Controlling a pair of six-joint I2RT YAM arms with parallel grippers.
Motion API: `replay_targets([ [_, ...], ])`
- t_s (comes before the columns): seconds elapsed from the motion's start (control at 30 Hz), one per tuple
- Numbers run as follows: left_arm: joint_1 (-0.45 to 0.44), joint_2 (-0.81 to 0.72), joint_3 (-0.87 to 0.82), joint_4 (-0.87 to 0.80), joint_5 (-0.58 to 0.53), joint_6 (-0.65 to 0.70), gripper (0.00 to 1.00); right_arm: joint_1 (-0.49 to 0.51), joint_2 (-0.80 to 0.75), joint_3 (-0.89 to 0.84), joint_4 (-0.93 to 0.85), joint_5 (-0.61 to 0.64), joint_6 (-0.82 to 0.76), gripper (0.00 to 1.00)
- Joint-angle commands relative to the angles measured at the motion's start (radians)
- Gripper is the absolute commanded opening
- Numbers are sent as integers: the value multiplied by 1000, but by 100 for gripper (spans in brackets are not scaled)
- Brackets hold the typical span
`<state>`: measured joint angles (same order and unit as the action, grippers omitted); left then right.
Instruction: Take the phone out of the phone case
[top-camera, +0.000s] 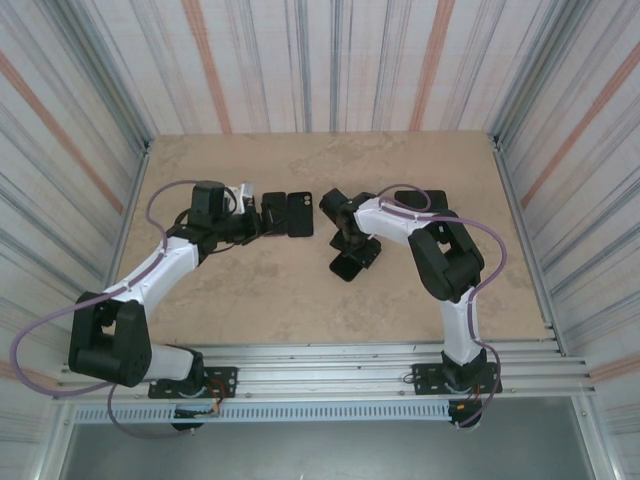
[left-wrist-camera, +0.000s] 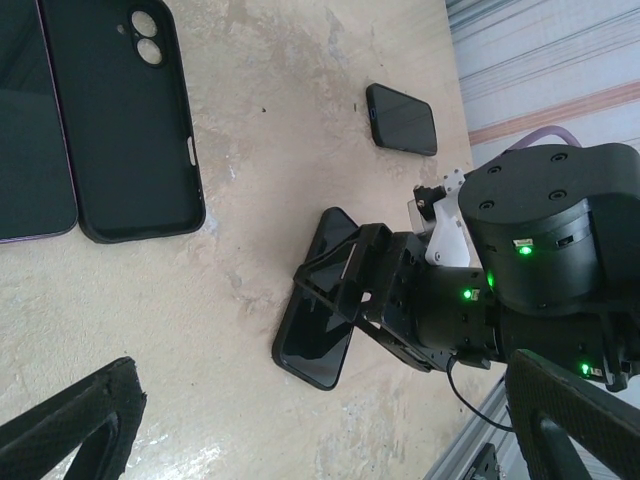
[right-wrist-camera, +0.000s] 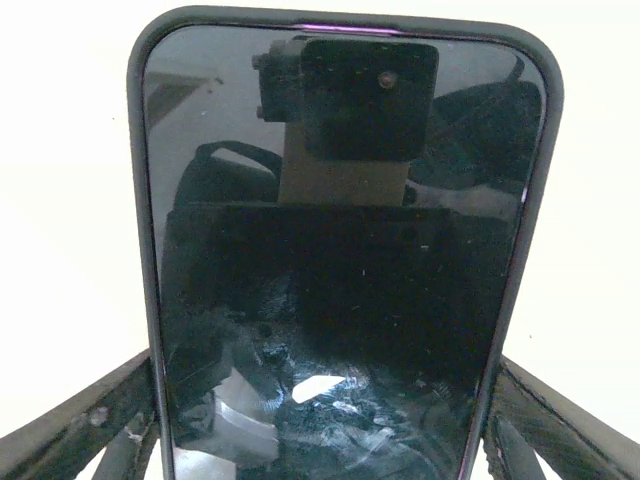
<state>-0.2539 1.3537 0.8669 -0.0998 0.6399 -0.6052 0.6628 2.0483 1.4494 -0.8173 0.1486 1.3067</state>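
A dark phone (right-wrist-camera: 340, 250) lies screen up in its black phone case (right-wrist-camera: 140, 150) on the table. My right gripper (right-wrist-camera: 325, 420) straddles it, and its fingers (right-wrist-camera: 90, 415) meet the case's two long sides. From above, that gripper (top-camera: 352, 250) sits over the cased phone (top-camera: 350, 268) at mid-table. The left wrist view shows the same phone (left-wrist-camera: 315, 345) under the right gripper (left-wrist-camera: 340, 285). My left gripper (left-wrist-camera: 320, 415) hangs open with nothing between its fingers (left-wrist-camera: 70, 425). It hovers (top-camera: 262, 222) to the left of the cased phone.
An empty black case (left-wrist-camera: 135, 120) lies inside up beside a bare phone (left-wrist-camera: 30, 120) near the left gripper; both show from above too, case (top-camera: 300, 213) and phone (top-camera: 274, 213). Another dark phone (left-wrist-camera: 400, 118) lies farther back (top-camera: 331, 199). Striped walls enclose the table.
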Motion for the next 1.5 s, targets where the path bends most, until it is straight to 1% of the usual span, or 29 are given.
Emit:
replay_targets([
  [0.0, 11, -21, -15, 22, 27, 7, 97, -20, 87, -64, 43, -32, 29, 70],
  [0.17, 10, -15, -17, 31, 33, -2, 97, -24, 35, -97, 67, -20, 0, 63],
  [0.27, 10, -10, -15, 35, 34, -9, 96, -26, -5, -113, 107, -32, -90, 54],
  [0.4, 11, -7, -7, 40, 35, -13, 96, -18, -81, -144, 141, 20, -227, 50],
  [0.5, 11, -4, -3, 41, 35, -13, 96, -3, -194, -229, 264, 51, -356, 49],
  [0.57, 11, 0, 0, 44, 35, -14, 95, 4, -270, -313, 390, 40, -458, 46],
  [0.67, 10, 12, 5, 53, 38, -19, 94, -8, -345, -395, 495, 1, -552, 41],
  [0.73, 2, 22, 10, 55, 38, -22, 94, -11, -385, -431, 539, -8, -599, 39],
  [0.83, -28, 40, 26, 58, 24, -19, 93, -17, -452, -492, 627, -30, -667, 36],
  [1.0, -92, 88, 71, 70, -7, -12, 91, -28, -541, -553, 721, -69, -752, 33],
  [1.2, -191, 123, 152, 86, -113, 17, 87, -32, -681, -662, 890, -133, -898, 31],
  [1.37, -271, 139, 203, 112, -195, 47, 84, -53, -744, -686, 924, -218, -945, 30],
  [1.47, -303, 171, 229, 114, -214, 48, 80, -60, -772, -686, 927, -247, -958, 30],
])
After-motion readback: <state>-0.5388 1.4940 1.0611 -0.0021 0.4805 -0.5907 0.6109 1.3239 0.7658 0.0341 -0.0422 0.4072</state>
